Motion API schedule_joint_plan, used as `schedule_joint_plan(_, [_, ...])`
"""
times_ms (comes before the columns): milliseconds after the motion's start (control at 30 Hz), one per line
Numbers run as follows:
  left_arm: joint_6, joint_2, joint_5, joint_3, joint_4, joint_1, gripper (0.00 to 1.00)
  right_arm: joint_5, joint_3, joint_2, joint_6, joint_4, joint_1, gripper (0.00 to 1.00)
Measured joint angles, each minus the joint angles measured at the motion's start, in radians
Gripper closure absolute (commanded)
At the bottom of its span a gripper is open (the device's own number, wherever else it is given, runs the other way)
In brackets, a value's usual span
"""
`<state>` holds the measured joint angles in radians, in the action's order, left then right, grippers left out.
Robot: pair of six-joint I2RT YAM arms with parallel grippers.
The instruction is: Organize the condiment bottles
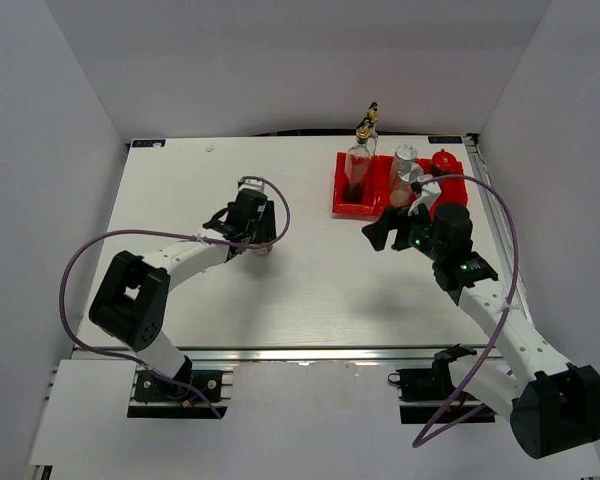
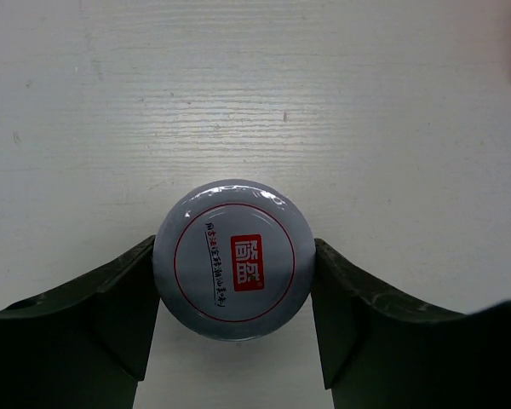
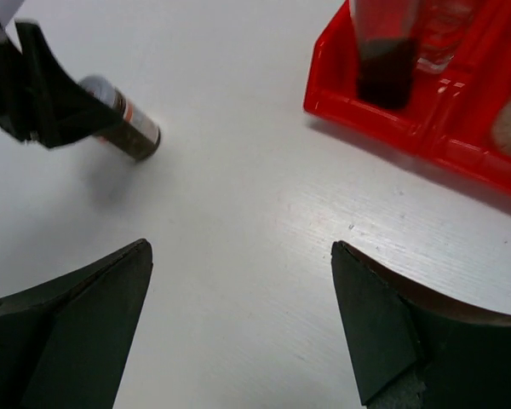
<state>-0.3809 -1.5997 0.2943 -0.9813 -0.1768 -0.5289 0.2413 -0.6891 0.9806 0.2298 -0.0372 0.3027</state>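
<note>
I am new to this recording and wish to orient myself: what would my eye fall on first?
First, the red plastic tray at the far right of the white table, with a tall clear glass bottle with a gold pourer in it. Next, in the left wrist view, the round silver-lidded jar with a red label, clamped on both sides by the left gripper. The right gripper hangs open over the table beside the tray.

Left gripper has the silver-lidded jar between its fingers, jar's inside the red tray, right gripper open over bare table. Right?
No: the silver-lidded jar is not inside the red tray; it is out on the white table, well left of it, per the right wrist view. The left gripper does have it between its fingers; the right gripper is open over bare table.
</note>
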Motion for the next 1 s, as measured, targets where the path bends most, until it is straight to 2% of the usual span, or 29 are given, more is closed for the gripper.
schedule_joint_plan(167, [0.010, 0.000, -0.048, -0.016, -0.030, 0.002, 1.00, 0.108, 0.051, 0.021, -0.090, -0.011, 0.030, 0.11])
schedule_joint_plan(433, [0.029, 0.128, -0.253, -0.014, -0.060, -0.047, 1.00, 0.221, 0.059, 0.151, -0.296, -0.044, 0.232, 0.11])
schedule_joint_plan(600, [0.039, 0.219, -0.325, -0.014, -0.045, -0.180, 1.00, 0.202, 0.014, 0.284, -0.360, -0.068, 0.310, 0.11])
schedule_joint_plan(733, [0.045, 0.233, -0.369, -0.014, -0.043, -0.267, 1.00, 0.153, -0.017, 0.358, -0.375, -0.100, 0.346, 0.11])
schedule_joint_plan(1000, [0.037, 0.233, -0.380, -0.014, -0.028, -0.277, 1.00, 0.180, -0.002, 0.370, -0.373, -0.220, 0.362, 0.16])
